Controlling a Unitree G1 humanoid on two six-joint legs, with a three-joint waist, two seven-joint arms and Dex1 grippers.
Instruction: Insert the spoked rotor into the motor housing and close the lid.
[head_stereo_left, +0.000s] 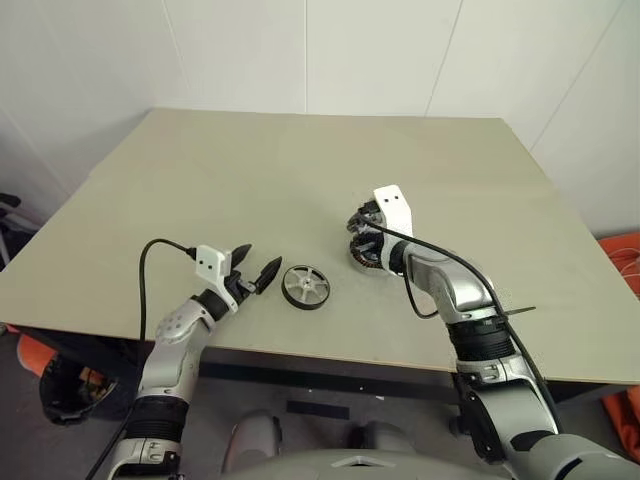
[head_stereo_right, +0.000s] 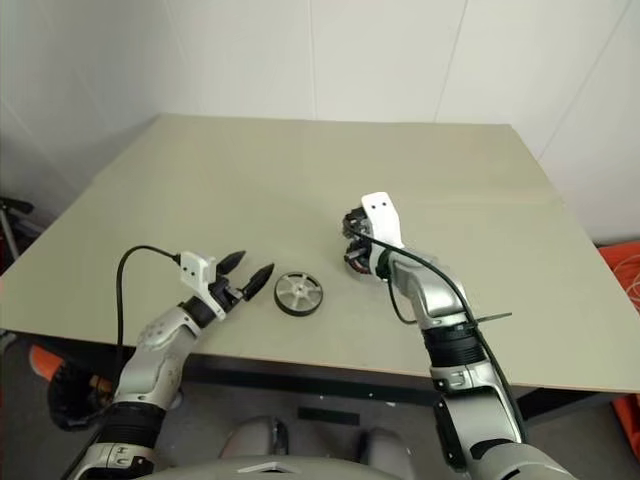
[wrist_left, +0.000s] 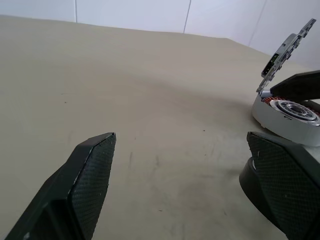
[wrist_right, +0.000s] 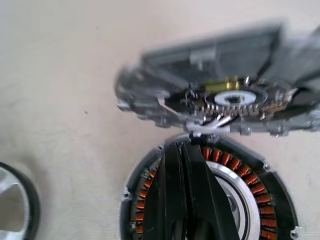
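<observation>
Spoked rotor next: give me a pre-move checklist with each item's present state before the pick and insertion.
1. Spoked rotor free to pick: ok, it lies flat on the table, nothing on it.
2. Left claw ready to grasp: ok, fingers spread, empty, just beside the rotor.
3. Lid raised off the motor housing: ok, it stands tilted up from the rim.
4. Housing cavity exposed: ok, copper windings and silver centre show.
5. Drop path into the housing free: not ok, the shut right claw sits over the cavity against the lid.
6. Lid able to stay up unaided: cannot tell.
</observation>
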